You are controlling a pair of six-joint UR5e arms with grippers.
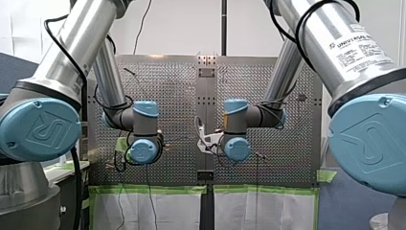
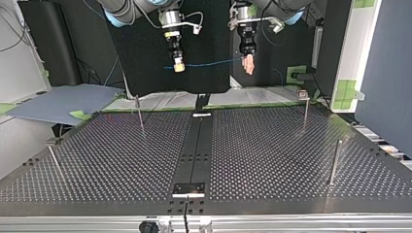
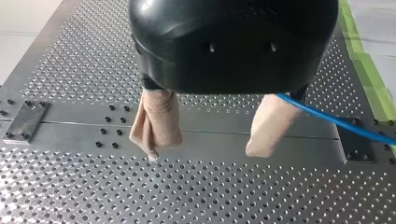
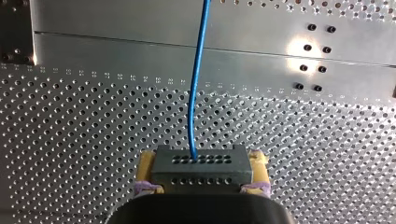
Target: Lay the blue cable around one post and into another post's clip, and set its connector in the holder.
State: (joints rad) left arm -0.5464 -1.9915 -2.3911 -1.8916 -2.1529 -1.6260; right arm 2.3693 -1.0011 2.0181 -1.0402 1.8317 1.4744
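Top view, nearest first: the perforated worktop is split by one dark centre strip. A small plate sits on the strip's near end and a second plate on its far end. What either carries is too small to tell.

Four posts stand upright on the worktop. Two are near and well out from the strip, one on each side. Two are farther back, again one on each side. The far post at the view's right of the strip has a small square head.

Beyond the strip's far end, high over the worktop, two grippers hang side by side. My right gripper, with yellow pads, is just left of the strip's line in this view. My left gripper, with pale pads, is just right of it. The one blue cable runs nearly level between them in the air, well apart from all four posts.

In the right wrist view its fingers pinch the single dark connector, a block with two rows of small holes. The cable leaves the block and runs ahead over the strip.

In the left wrist view the two padded fingers are spread wide, with the strip showing between them. The cable emerges just beside one finger; I cannot tell whether it touches.
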